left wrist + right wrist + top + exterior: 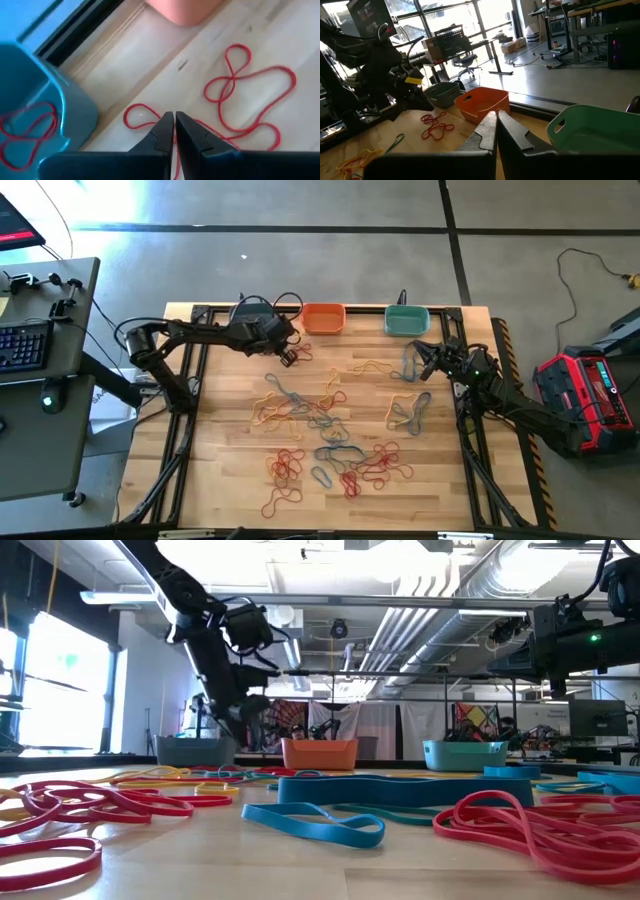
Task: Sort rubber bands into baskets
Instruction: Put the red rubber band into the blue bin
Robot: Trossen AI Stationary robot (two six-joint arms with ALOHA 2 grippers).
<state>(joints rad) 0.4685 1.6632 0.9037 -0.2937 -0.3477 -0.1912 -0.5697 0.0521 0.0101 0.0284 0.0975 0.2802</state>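
Three baskets stand along the table's far edge: a grey-blue one (pixel 35 100) with a red band inside, an orange one (pixel 323 318) and a teal-green one (pixel 407 320). My left gripper (pixel 174 118) hangs just in front of the grey-blue and orange baskets, shut and empty above a red rubber band (pixel 137 112). A larger red band (pixel 255 75) lies beside it on the wood. My right gripper (pixel 496 117) is shut and holds nothing. It points level above the table's right side, near the teal-green basket (pixel 595 130). My left gripper holds no strand of the red rubber band (pixel 152 111) between its two fingertips. The fingers slant down at it from above. The loop to either side of the fingers lies slack on the wood.
Many red, yellow and blue rubber bands (pixel 320 420) lie tangled over the middle and near part of the table. In the low view, blue bands (pixel 400 790) and red bands (pixel 540 825) lie close to the camera. Black frame rails (pixel 185 380) run along the table's sides.
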